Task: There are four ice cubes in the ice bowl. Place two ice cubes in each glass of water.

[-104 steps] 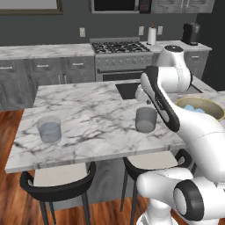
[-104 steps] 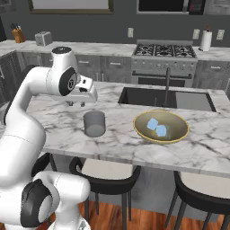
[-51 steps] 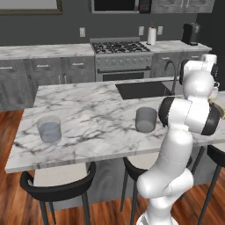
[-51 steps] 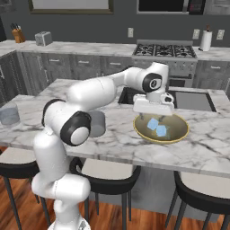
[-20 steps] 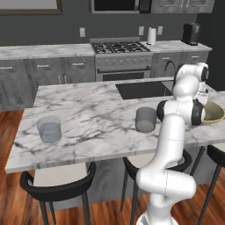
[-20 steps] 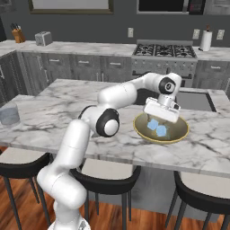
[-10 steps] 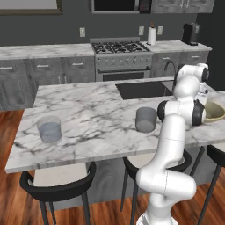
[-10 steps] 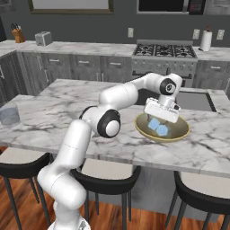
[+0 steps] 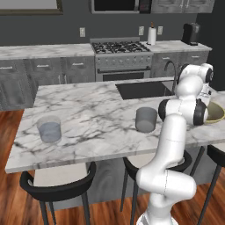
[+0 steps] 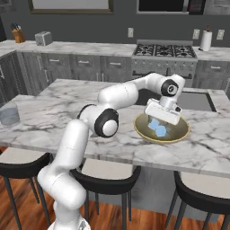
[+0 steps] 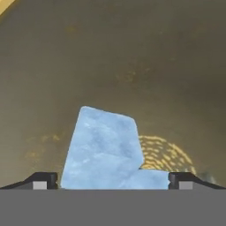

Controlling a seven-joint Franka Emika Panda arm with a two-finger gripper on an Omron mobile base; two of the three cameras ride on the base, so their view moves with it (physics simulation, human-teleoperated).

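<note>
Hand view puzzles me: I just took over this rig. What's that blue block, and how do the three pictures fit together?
It's an ice cube, seen from a camera on the white arm's gripper, whose open fingertips straddle it without gripping. The gripper is lowered into the ice bowl on the marble island. The other two pictures come from cameras on the base, behind the arm to its left and right. A grey cup stands near the bowl, a glass of water far left.
</note>
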